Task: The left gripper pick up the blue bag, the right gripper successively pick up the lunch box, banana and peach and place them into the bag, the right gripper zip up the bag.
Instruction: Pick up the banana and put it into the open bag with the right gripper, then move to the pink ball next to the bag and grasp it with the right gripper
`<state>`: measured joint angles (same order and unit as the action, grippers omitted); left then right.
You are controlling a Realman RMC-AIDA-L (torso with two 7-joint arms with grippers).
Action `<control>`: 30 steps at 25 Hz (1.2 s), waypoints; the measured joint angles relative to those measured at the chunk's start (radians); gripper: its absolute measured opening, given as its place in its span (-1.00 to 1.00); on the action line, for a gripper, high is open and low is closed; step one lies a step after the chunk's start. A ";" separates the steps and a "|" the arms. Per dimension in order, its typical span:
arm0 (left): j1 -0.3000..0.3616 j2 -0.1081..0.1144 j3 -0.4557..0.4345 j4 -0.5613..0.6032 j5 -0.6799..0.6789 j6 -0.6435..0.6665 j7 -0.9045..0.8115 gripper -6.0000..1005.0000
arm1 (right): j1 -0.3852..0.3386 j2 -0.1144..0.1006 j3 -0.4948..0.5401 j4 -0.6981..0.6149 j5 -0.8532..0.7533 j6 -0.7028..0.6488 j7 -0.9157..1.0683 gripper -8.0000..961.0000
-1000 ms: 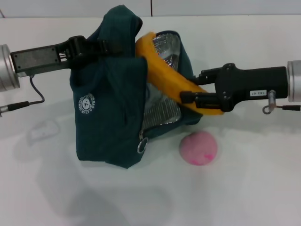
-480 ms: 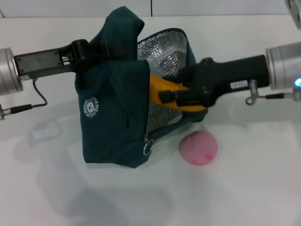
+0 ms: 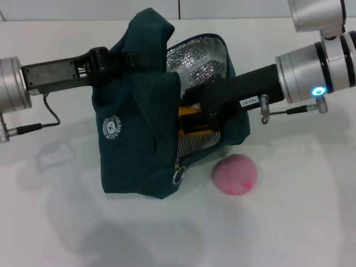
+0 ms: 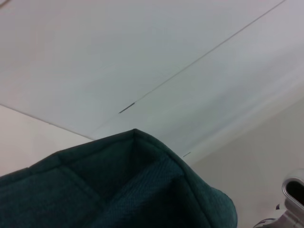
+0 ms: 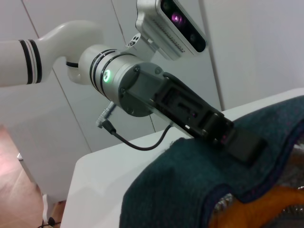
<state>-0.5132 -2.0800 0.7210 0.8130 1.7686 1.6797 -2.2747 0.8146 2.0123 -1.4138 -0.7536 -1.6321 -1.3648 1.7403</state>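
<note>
Deep inside the mouth of the blue bag (image 3: 139, 144), the right gripper (image 3: 192, 114) has its fingers closed on the banana (image 3: 189, 119), of which only a short yellow piece shows between the black claw and the silver lining. I judge that it holds the fruit this far in so that the banana can drop on the bottom and not catch on the rim.

On the other side, the left gripper (image 3: 111, 60) has its fingers pinched on the top edge of the bag, near the handles. This grip keeps the fabric lifted and the opening turned toward the right arm, so the mouth does not fall shut. In the right wrist view the same claw (image 5: 240, 142) sits on the teal cloth, with the banana (image 5: 259, 206) just below the rim.

Beside the bag, the peach (image 3: 235, 174) lies on the white worktop (image 3: 300, 222), close to the zip ring but not touching it, within easy reach for the next pick. No lunch box is visible; probably it is already inside, hidden by the fabric.
</note>
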 joint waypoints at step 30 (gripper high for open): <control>0.020 0.022 -0.009 -0.116 0.006 -0.036 0.109 -0.93 | -0.301 -0.035 0.423 -0.157 -0.015 -0.307 -0.159 0.42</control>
<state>-0.4932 -2.0583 0.7120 0.6967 1.7742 1.6439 -2.1657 0.5133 1.9776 -0.9912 -0.9106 -1.6470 -1.6718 1.5816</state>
